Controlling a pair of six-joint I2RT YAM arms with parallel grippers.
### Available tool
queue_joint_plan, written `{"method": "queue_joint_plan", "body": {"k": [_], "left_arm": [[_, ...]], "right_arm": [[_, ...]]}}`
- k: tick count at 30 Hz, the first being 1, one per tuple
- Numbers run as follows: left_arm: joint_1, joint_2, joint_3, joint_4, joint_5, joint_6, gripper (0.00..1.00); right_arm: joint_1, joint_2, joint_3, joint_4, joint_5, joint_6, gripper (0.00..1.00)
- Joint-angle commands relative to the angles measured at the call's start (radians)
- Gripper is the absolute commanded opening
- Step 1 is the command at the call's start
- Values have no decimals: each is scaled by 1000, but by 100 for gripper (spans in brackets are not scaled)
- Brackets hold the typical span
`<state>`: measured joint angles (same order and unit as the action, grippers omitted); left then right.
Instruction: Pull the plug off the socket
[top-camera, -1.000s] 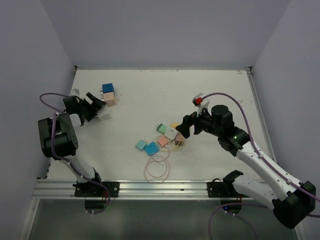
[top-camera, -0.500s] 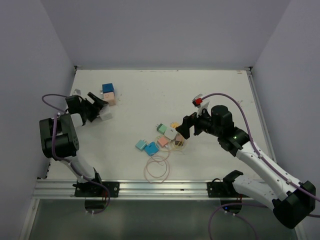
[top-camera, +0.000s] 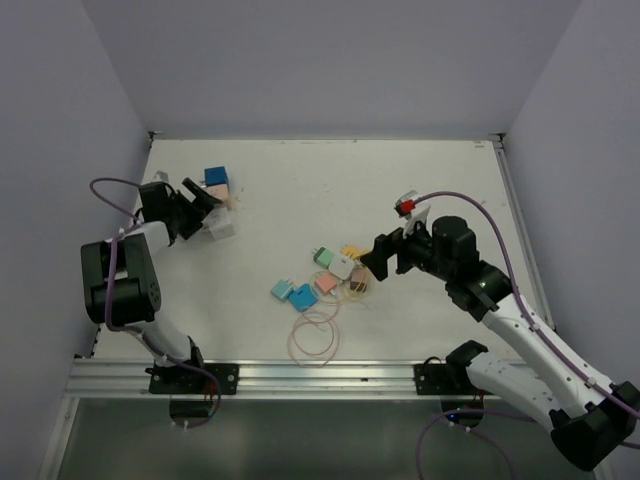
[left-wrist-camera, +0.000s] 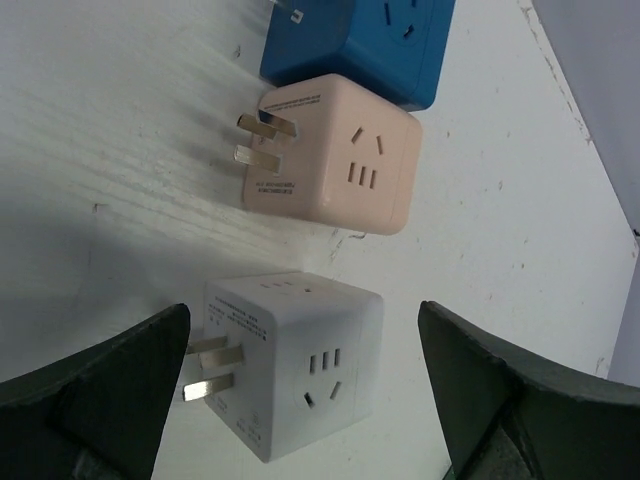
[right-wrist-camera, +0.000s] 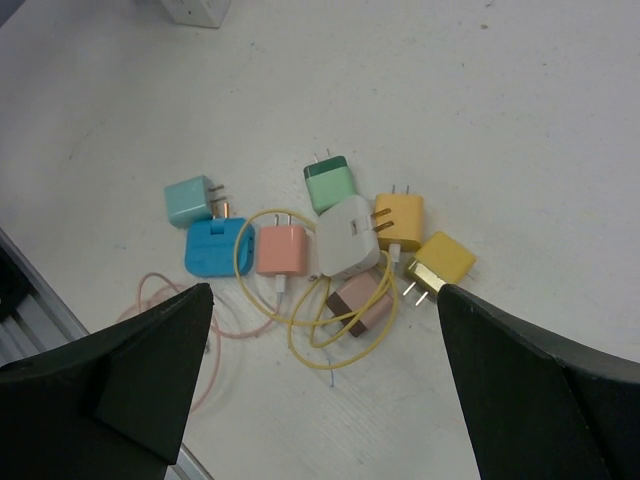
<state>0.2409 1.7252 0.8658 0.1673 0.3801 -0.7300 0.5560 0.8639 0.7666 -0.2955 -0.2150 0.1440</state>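
Left arm (top-camera: 120, 275): white links, fat black cylindrical joints. Right arm (top-camera: 520, 325): same build, white shells between black motor housings. Purple cable (top-camera: 100, 184) loops off left wrist. Second purple cable (top-camera: 455, 192) follows right arm, with red connector (top-camera: 404, 206) at wrist end. Jaws dark, matte, wedge-shaped. Black base clamps (top-camera: 185, 378).

Count, bench contents.

Cube sockets: 3. These are the blue socket (left-wrist-camera: 392, 38), pink socket (left-wrist-camera: 338, 155) and white socket (left-wrist-camera: 290, 362).

Small plugs in the cluster: 8. These are the teal plug (right-wrist-camera: 188, 200), blue plug (right-wrist-camera: 212, 247), pink plug (right-wrist-camera: 280, 250), green plug (right-wrist-camera: 330, 184), white plug (right-wrist-camera: 348, 238), orange plug (right-wrist-camera: 399, 220), yellow plug (right-wrist-camera: 446, 258) and brown plug (right-wrist-camera: 360, 298).

Loose cables: 2. These are the yellow cable (right-wrist-camera: 238, 255) and pink cable (right-wrist-camera: 150, 287).
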Motion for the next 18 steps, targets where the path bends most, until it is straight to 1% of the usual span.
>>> {"method": "queue_joint_plan", "body": {"k": [1,3,4,5,6,8,9,10,11,12,13,16,18], "left_arm": [[3,-142,65,-110,-70,82,100],[5,-209,82,-165,-107,130,100],[6,-235,97,-236,-119,147,100],[6,-265,105,-264,-142,176,100],[6,-320,114,-290,-151,191,100],[6,-380,156,-388,-179,234,100],[6,-442,171,-420,-185,247,100],[6,-475,208,-487,-193,259,100],[6,-508,229,-521,-207,276,100],[6,-574,249,-555,-210,287,100],[6,-608,292,-607,-213,296,100],[-5,-732,376,-693,-236,328,100],[-21,-823,412,-748,-277,356,100]], "right_arm": [[1,-54,66,-59,98,-30,99],[1,-80,89,-83,150,-37,99],[1,-88,97,-108,170,-37,99],[1,-94,115,-120,187,-38,99],[1,-114,123,-131,212,-35,99],[1,-135,152,-165,256,-34,99],[1,-153,161,-178,305,-27,99],[1,-164,174,-210,327,-24,99],[1,-172,201,-229,354,-23,99],[1,-180,217,-249,373,-23,99],[2,-199,232,-287,422,-23,99],[1,-244,293,-349,512,-17,99],[1,-273,326,-370,546,-18,99]]}}
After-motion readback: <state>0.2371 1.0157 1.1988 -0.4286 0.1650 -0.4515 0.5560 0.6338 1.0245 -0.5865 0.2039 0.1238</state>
